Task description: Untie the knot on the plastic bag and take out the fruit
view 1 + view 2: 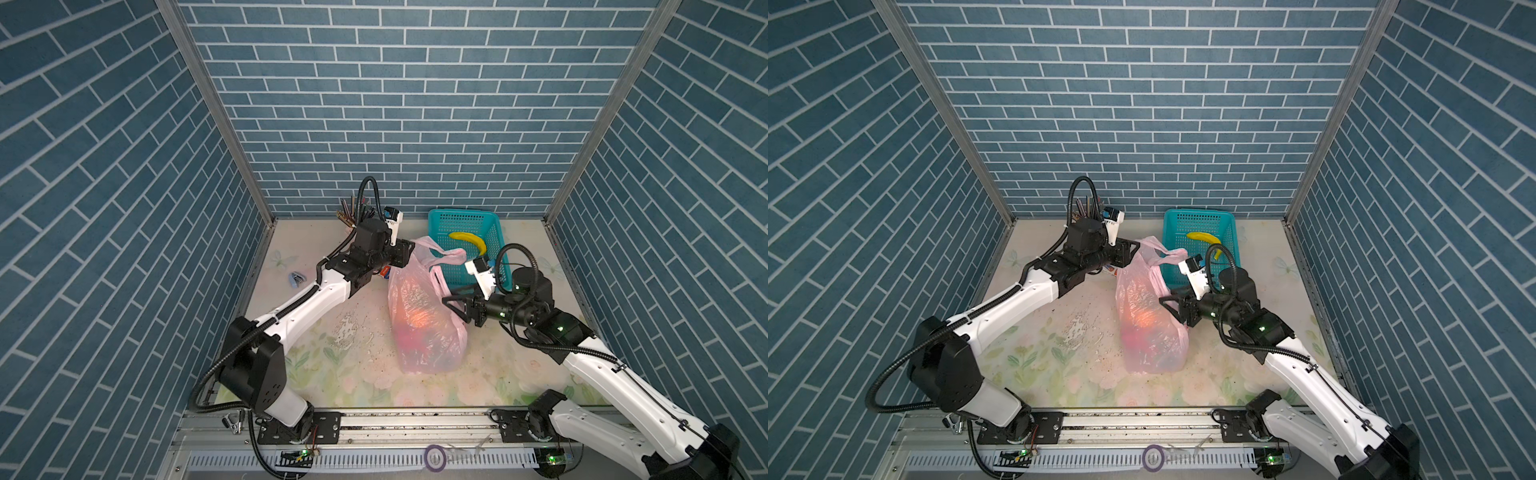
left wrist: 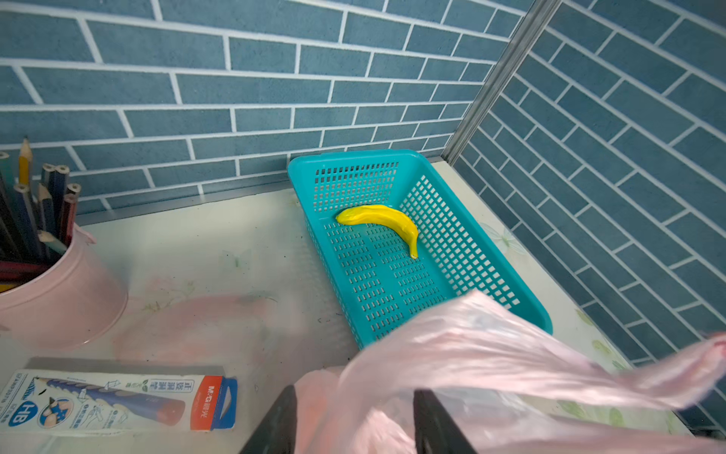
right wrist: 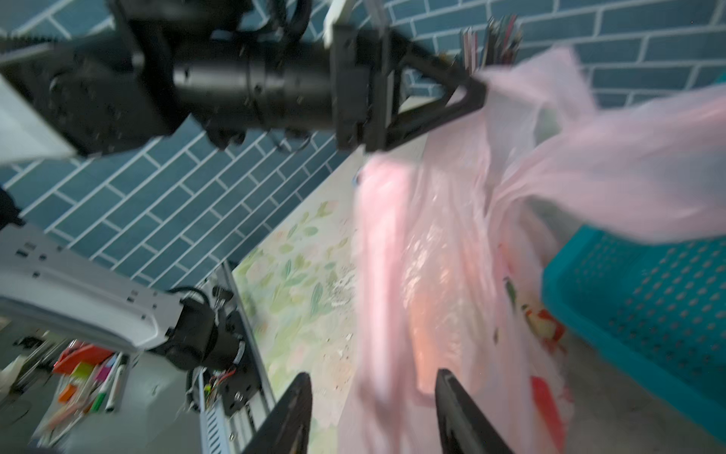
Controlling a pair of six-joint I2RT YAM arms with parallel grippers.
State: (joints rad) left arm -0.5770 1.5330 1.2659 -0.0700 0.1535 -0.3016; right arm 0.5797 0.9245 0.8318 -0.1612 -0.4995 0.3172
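Note:
The pink plastic bag [image 1: 415,291] [image 1: 1138,291] stands mid-table, with orange and red fruit [image 1: 419,318] glowing through its film. No knot shows in any view. The handle strips [image 1: 446,255] rise loose at its top. My left gripper [image 1: 409,251] [image 1: 1133,249] is at the bag's upper far corner. In the left wrist view its jaws [image 2: 355,397] stand open with slack pink film [image 2: 491,346] lying between them. My right gripper [image 1: 451,305] [image 1: 1167,303] is at the bag's right side, open, with a blurred pink strip [image 3: 377,314] between its fingers [image 3: 298,397].
A teal mesh basket [image 1: 461,216] [image 2: 353,161] holding a yellow banana [image 1: 469,241] [image 2: 381,216] stands behind the bag at the back right. A pink cup of pencils [image 2: 59,298] and a pencil box [image 2: 118,397] sit at the back left. A small blue item [image 1: 296,277] lies left.

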